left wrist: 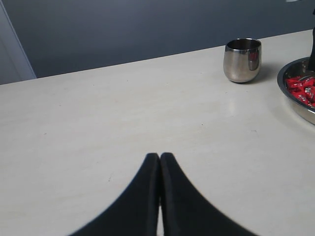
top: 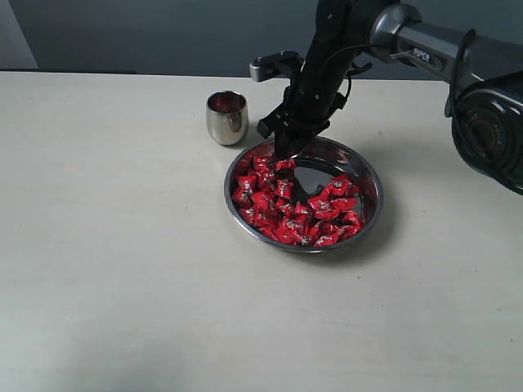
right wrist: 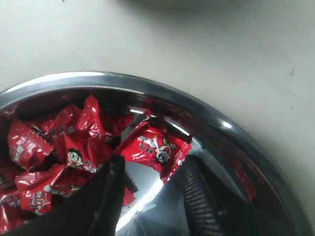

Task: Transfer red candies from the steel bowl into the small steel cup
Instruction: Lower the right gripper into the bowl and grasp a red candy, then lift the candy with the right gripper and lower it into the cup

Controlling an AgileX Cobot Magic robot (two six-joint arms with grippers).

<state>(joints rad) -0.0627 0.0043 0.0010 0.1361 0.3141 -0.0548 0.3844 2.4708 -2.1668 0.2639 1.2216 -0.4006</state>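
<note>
- The right gripper (right wrist: 155,169) stands open inside the steel bowl (top: 374,189), on the side nearest the small steel cup (top: 226,118). Its two fingers flank a single candy (right wrist: 156,147) lying on bare steel at the edge of the heap. As far as the wrist view shows, nothing is clamped.
- The step in hand, I judge, is the pick. The tips should go down to the bowl floor on either side of that wrapper and then close slowly, so the crinkled foil gathers between the pads instead of skidding off on the polished steel.
- Take this one alone. The red candies (top: 288,214) just beside it overlap, and a wide bite could drag a neighbour along and shed it on the way.
- The bowl is shallow with a sloping wall, so pressing near the rim may slide or tip it. Come down straight and lightly.
- The cup stands upright on the worktop (top: 122,269), near the bowl's rim but apart from it. Its mouth is narrow, so the release should be centred above it. Its inside shows red, and I cannot tell whether that is candy or reflection.
- The left gripper (left wrist: 160,157) is closed, fingers touching, and holds nothing. It sits high over the worktop, well apart from cup and bowl and out of the path.
- Only the bowl's rim and the cup's lip need clearing on the carry.
</note>
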